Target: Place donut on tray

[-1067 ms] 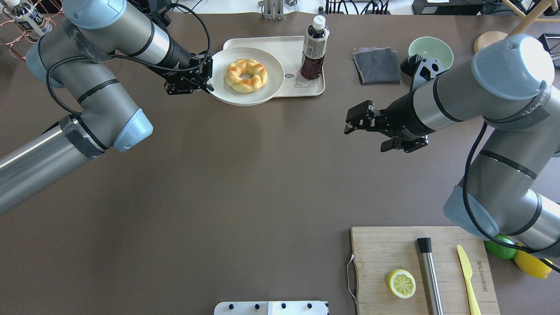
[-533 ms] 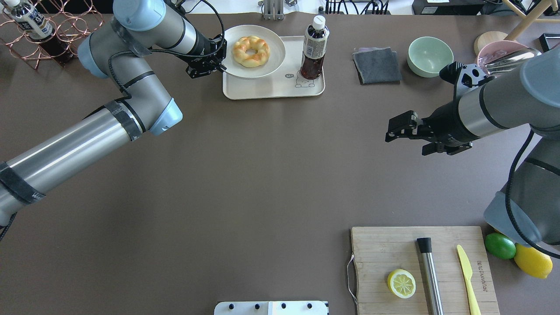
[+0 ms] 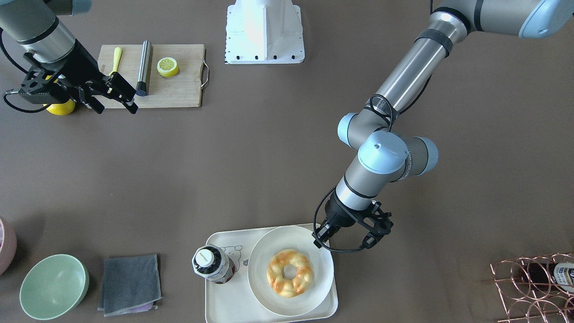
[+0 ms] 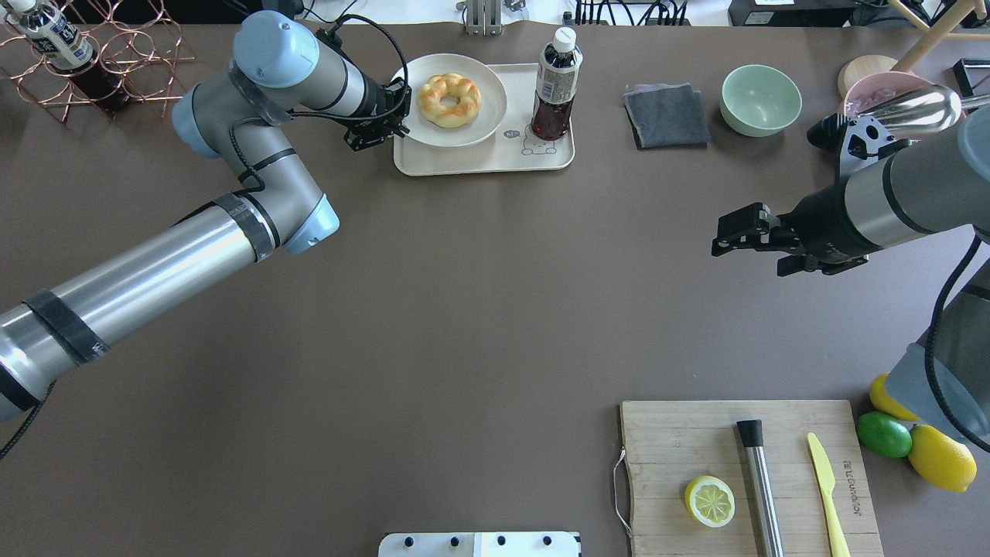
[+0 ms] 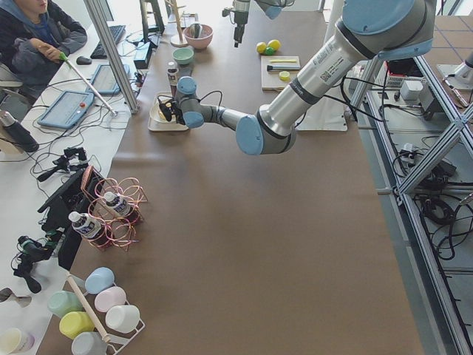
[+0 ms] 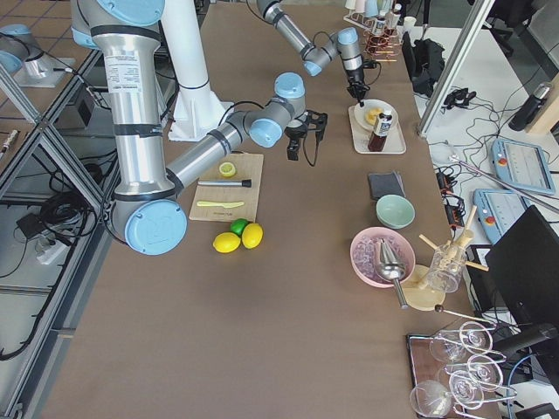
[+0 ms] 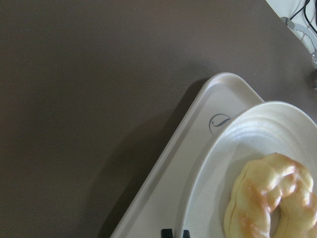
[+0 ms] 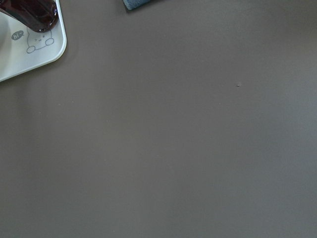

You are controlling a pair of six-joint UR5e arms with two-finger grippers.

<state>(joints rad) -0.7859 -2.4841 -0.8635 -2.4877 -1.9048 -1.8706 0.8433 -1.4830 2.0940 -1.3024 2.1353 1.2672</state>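
A braided golden donut (image 4: 449, 99) lies in the middle of a white plate (image 4: 489, 108). The plate sits over the left end of a cream tray (image 4: 479, 155) by the far edge of the table (image 4: 464, 309), its rim overhanging the tray's far-left corner. The left gripper (image 3: 321, 237) pinches the plate's left rim, jaws closed on it. I cannot tell whether the plate rests flat. Released while tilted, it could slip off that corner or spill the donut. Pushed rightward, it could topple the bottle (image 4: 555, 85) at the tray's right end. The right gripper (image 4: 723, 236) hangs open and empty toward the table's right edge.

Silver-grey arms (image 4: 147, 282) — pale-blue joint caps (image 4: 267, 39), looping black cables (image 4: 931, 340).
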